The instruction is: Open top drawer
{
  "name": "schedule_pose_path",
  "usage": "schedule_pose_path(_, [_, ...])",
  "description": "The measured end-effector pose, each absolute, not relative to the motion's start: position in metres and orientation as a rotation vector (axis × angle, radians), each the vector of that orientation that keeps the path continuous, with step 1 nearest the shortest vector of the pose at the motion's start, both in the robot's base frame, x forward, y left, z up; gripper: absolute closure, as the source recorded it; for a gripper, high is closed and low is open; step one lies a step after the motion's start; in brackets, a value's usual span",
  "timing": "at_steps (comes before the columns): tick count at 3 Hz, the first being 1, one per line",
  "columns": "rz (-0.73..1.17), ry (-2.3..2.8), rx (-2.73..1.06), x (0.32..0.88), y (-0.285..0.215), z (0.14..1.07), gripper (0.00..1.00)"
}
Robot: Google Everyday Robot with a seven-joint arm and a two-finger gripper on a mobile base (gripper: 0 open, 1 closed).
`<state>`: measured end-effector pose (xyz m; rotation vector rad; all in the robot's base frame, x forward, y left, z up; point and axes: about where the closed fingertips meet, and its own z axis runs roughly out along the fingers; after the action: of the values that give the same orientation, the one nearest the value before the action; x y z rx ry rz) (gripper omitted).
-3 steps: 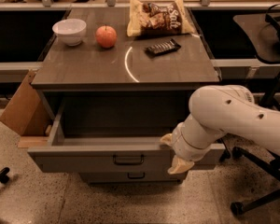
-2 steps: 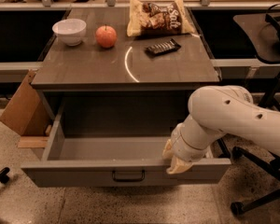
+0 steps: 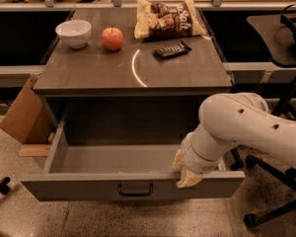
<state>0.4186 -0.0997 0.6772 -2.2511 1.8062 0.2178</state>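
The top drawer is a wide grey drawer pulled far out from under the cabinet top. Its deep grey box is open and bare inside. A dark bar handle sits at the middle of its front. My gripper is at the right part of the drawer's front rim, at the end of my white arm. The arm covers the drawer's right side.
On the cabinet top stand a white bowl, a red apple, a chip bag and a dark snack bar. A cardboard box leans at the left. An office chair base is at the right.
The top drawer has slid further out toward the camera. It now hides the lower drawers seen before. My gripper has moved with its front rim.
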Motion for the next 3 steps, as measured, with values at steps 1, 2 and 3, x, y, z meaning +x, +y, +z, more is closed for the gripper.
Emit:
schedule_pose_path(1, [0.215,1.805,-2.253,0.418,-0.100,0.678,0.31])
schedule_pose_path(2, [0.220,1.790,-2.246,0.419,-0.103,0.681,0.08])
schedule_pose_path(3, [0.204,1.785,-2.212,0.428,-0.122,0.698,0.00])
